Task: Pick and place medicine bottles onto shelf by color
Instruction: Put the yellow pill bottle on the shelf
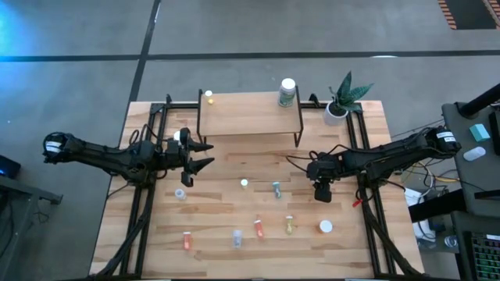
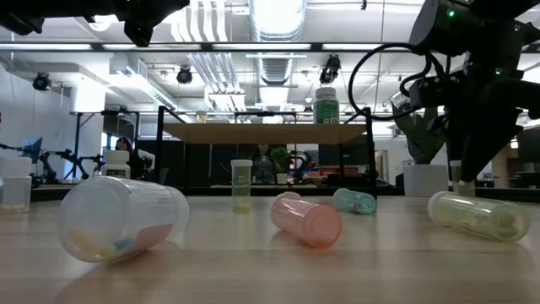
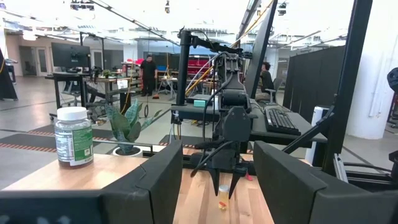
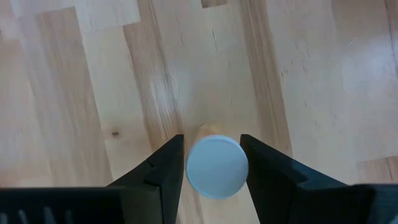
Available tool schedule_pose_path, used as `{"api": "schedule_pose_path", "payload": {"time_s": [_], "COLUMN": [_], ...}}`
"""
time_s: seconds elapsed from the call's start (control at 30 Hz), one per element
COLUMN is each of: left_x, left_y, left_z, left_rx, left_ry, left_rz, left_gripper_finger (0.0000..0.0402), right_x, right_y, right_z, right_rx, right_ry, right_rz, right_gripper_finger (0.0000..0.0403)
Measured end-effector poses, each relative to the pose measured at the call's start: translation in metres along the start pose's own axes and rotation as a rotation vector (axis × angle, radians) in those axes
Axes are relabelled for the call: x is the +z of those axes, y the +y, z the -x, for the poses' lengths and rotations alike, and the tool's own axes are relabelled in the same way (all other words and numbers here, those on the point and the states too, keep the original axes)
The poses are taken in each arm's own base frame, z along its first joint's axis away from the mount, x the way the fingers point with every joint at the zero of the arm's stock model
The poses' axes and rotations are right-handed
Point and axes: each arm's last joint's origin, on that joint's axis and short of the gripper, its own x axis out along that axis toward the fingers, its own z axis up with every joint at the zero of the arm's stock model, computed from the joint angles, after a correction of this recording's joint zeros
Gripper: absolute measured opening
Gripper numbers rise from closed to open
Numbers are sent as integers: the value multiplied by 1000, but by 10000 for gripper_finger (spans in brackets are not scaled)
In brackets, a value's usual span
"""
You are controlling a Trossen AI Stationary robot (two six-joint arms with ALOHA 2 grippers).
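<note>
My right gripper point(image 1: 323, 193) points down at the table's right middle, part open around a small white-capped orange bottle point(image 3: 223, 196). My left gripper point(image 1: 205, 156) is open and empty, level above the table in front of the shelf's left end. The shelf point(image 1: 250, 117) stands at the far middle on thin black legs. A tiny yellow bottle point(image 1: 208, 97) stands on its left end and a larger green white-capped bottle point(image 1: 287, 91) on its right. Several small bottles lie or stand on the table, among them a yellow one point(image 1: 244, 183), a bluish one point(image 1: 276, 189) and an orange one point(image 1: 258, 227). My right gripper has the orange bottle's round white cap point(image 4: 216, 167) between its two open fingers point(image 4: 168, 168), not yet pinching it, coming from above and pointing down. The bottle stands upright below the fingers. I cannot tell whether its base touches the table.
A white pot with a green plant point(image 1: 342, 97) stands at the far right, beside the shelf. More bottles lie near the front edge: clear ones point(image 1: 237, 237) point(image 1: 180, 193), an orange one point(image 1: 187, 240), a yellow one point(image 1: 289, 225) and a white-capped one point(image 1: 326, 226). Black frame rails run along both table sides.
</note>
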Motion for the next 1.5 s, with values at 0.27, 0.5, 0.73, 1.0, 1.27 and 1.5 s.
{"api": "schedule_pose_path", "payload": {"time_s": [0.27, 0.5, 0.73, 1.0, 1.27, 1.5], "left_x": [0, 0, 0, 0, 0, 0], "left_y": [0, 0, 0, 0, 0, 0], "left_z": [0, 0, 0, 0, 0, 0], "left_rx": [0, 0, 0, 0, -1, -1], "left_ry": [0, 0, 0, 0, 0, 0], "left_rz": [0, 1, 2, 2, 2, 2], "left_gripper_finger": [180, 180, 180, 180, 180, 180], "right_x": [0, 0, 0, 0, 1, 5], "right_y": [0, 0, 0, 0, 0, 1], "right_z": [0, 0, 0, 0, 1, 4], "right_rx": [0, 0, 0, 0, 0, 4], "right_ry": [1, 1, 1, 1, -2, -18], "right_rz": [2, 2, 3, 3, 4, 11], "right_gripper_finger": [141, 122, 119, 118, 114, 113]}}
